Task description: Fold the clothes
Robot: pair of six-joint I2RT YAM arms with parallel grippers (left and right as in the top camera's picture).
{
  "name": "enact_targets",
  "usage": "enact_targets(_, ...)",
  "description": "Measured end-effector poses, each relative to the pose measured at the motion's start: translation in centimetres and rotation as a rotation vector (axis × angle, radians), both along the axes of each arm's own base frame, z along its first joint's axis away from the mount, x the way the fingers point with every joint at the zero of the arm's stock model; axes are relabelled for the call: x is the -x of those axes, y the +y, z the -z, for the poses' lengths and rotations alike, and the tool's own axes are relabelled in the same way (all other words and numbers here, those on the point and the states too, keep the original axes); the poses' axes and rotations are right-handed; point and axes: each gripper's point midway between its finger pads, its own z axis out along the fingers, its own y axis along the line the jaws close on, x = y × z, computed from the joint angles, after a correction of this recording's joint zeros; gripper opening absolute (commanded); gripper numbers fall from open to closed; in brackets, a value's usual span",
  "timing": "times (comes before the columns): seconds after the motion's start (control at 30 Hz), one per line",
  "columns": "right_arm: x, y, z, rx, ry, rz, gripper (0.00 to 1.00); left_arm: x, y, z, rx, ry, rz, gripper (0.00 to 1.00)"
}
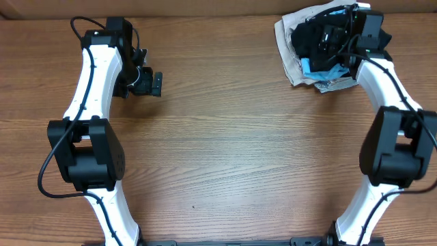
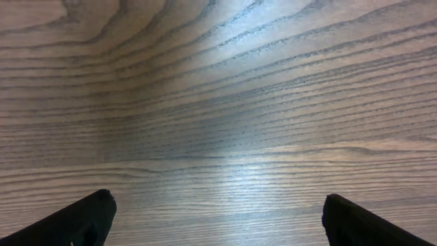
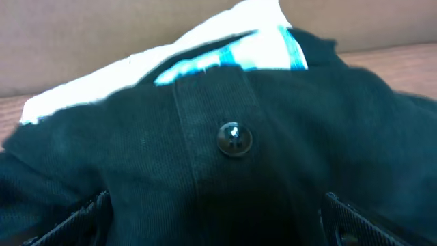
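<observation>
- Overhead: the table [image 1: 225, 150] is brown wood. The shirt [image 1: 300, 34] lies crumpled in a small pile at the far right corner, with white cloth [image 1: 283, 37] under it and a blue piece [image 1: 321, 68] at the pile's near edge.
- Overhead: the right arm [image 1: 382, 75] reaches over that pile, and its black end is hard to tell from the black fabric.
- Overhead: the left arm [image 1: 92, 75] is bent at the far left. The left gripper [image 1: 156, 83] hangs over bare wood, well apart from the pile.
- Left wrist: the left gripper [image 2: 217, 205] has its jaws spread wide, one fingertip [image 2: 95, 208] in each lower corner. There is only wood grain between them, and it holds nothing.
- Right wrist: the shirt fills most of the view, with a dark button [image 3: 234, 139] on a stitched strip in the middle. The white cloth [image 3: 102, 85] and a blue-striped edge [image 3: 225, 58] show behind it.
- Right wrist: the right gripper [image 3: 215, 212] is spread wide just above the shirt, with black fabric bulging between its fingers [image 3: 345, 215]. I cannot tell whether the fingers touch the cloth. No fold is pinched.
</observation>
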Motion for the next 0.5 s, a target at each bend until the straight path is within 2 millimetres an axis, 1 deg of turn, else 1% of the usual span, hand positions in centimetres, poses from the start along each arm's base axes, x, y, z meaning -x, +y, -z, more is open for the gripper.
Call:
enact_targets(0.07, 0.9, -0.2, -1.4, 0.008, -0.003, 0.014, 1.0, -0.1, 0.0, 0.0, 0.0, -0.006, 0.0, 1.0)
enact_targets(0.1, 1.5, -0.3, -2.7, 0.016, -0.015, 0.024, 1.0, -0.2, 0.0, 0.0, 0.0, -0.008, 0.0, 1.0)
enact_targets(0.13, 1.8, -0.4, -4.2, 0.022, -0.036, 0.034, 1.0, -0.2, 0.0, 0.0, 0.0, -0.008, 0.0, 1.0)
enact_targets(0.2, 2.8, -0.7, -8.4, 0.038, -0.103, 0.049, 1.0, -0.2, 0.0, 0.0, 0.0, -0.008, 0.0, 1.0)
enact_targets(0.27, 4.4, -0.8, -14.7, 0.056, -0.221, 0.062, 1.0, -0.2, 0.0, 0.0, 0.0, -0.008, 0.0, 1.0)
enact_targets(0.33, 6.8, -0.6, -21.1, 0.071, -0.346, 0.068, 1.0, -0.2, 0.0, 0.0, 0.0, -0.009, 0.0, 1.0)
enact_targets(0.37, 9.2, -0.3, -25.9, 0.081, -0.443, 0.073, 1.0, -0.3, 0.0, 0.0, 0.0, -0.01, 0.0, 1.0)
enact_targets(0.4, 10.6, -0.1, -28.2, 0.085, -0.491, 0.073, 1.0, -0.3, 0.0, 0.0, 0.0, -0.011, 0.0, 1.0)
enact_targets(0.43, 12.5, 0.2, -31.0, 0.089, -0.548, 0.071, 1.0, -0.2, 0.0, 0.0, 0.0, -0.01, 0.0, 1.0)
enact_targets(0.47, 14.9, 0.9, -33.9, 0.09, -0.606, 0.066, 1.0, -0.3, 0.0, 0.0, 0.0, -0.011, 0.0, 1.0)
enact_targets(0.5, 16.8, 1.4, -35.6, 0.091, -0.64, 0.057, 1.0, -0.3, 0.0, 0.0, 0.0, -0.011, 0.0, 1.0)
